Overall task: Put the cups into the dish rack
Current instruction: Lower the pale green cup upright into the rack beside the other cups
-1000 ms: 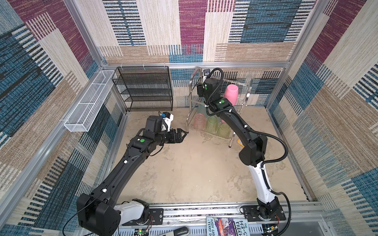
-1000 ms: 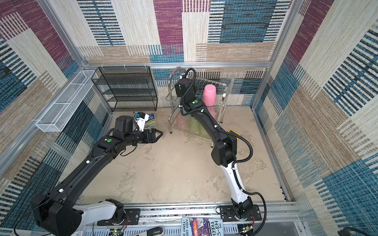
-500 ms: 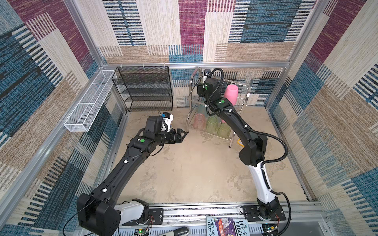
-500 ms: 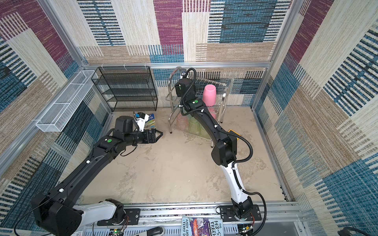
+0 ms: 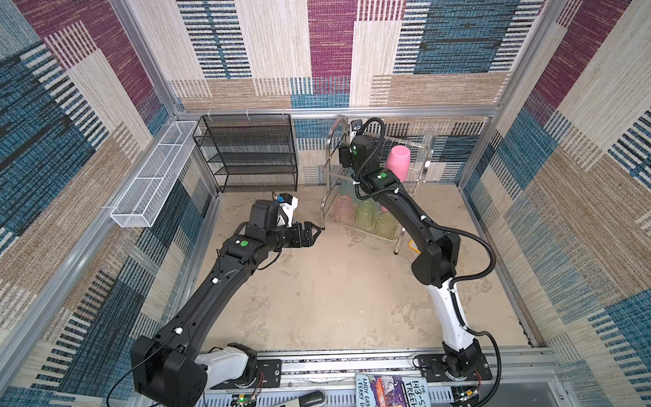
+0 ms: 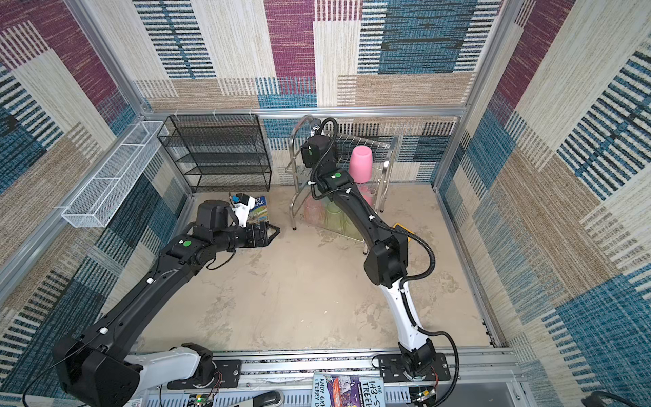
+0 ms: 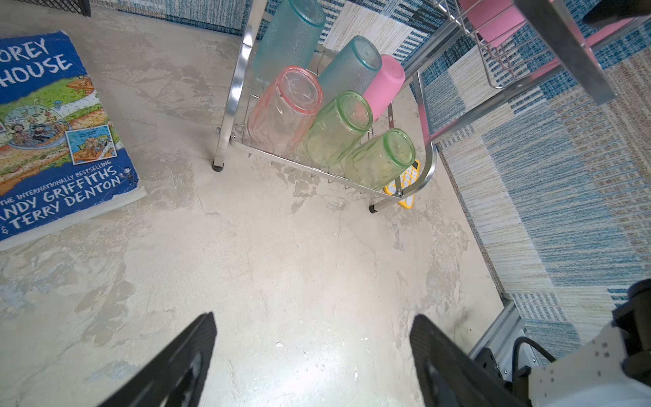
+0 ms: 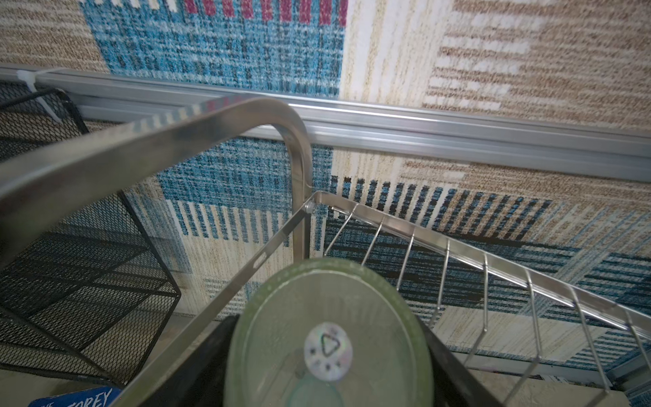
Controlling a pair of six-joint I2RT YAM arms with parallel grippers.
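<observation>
Evidently the loading is almost finished: seven cups sit in the rack and the eighth is right at it. From the left, the white mesh basket (image 5: 151, 183) and the black shelf unit (image 5: 246, 151) show nothing in them. The left gripper (image 7: 310, 356) hovers over bare floor short of the rack, jaws wide apart and empty. The dish rack (image 7: 241, 70) carries on its lower tier, upended and leaning, two teal cups (image 7: 289, 35), a salmon cup (image 7: 281, 109), two green cups (image 7: 338, 130) and a pink cup (image 7: 382, 84). At the upper tier's left end the right gripper (image 8: 329, 356) has the last green cup (image 8: 327, 310) between its jaws. The blur there leaves it unclear whether they grip it or stand just clear. A second pink cup (image 5: 398, 164) stands inverted further right. What remains, I judge, is to settle that green cup.
</observation>
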